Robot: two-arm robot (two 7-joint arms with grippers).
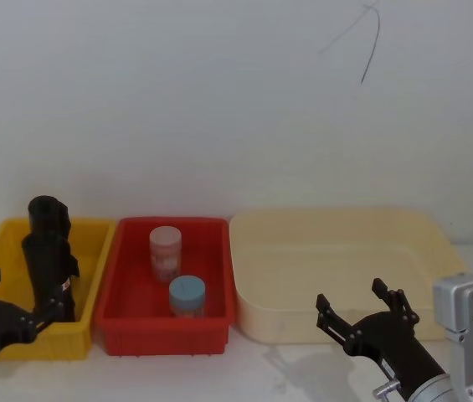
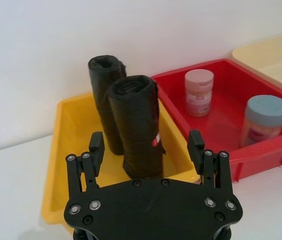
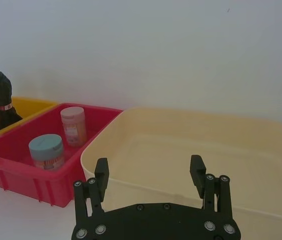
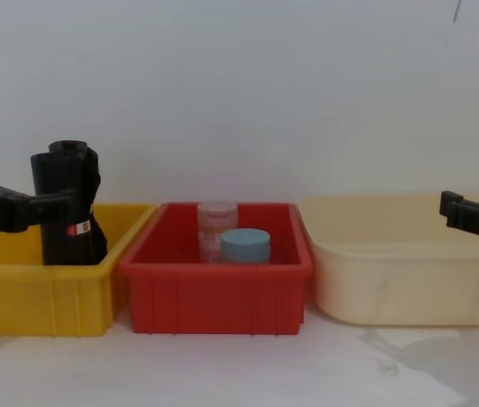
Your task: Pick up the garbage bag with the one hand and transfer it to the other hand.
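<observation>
Partly, the left gripper (image 2: 146, 141) — fingers (image 2: 96, 146) spread — hides the garbage bag (image 2: 133, 110).

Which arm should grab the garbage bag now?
Left. The left gripper, jaws open, is lined up on the garbage bag standing in the yellow bin; the right gripper is across at the cream bin.

Head looks down, chest level; both share red bin (image 1: 165, 335).

soft, even, fairly bright light washes the white wall (image 1: 219, 100). faint grey shadows lie on the table (image 4: 222, 373) before the cream tub (image 4: 409, 280).
</observation>
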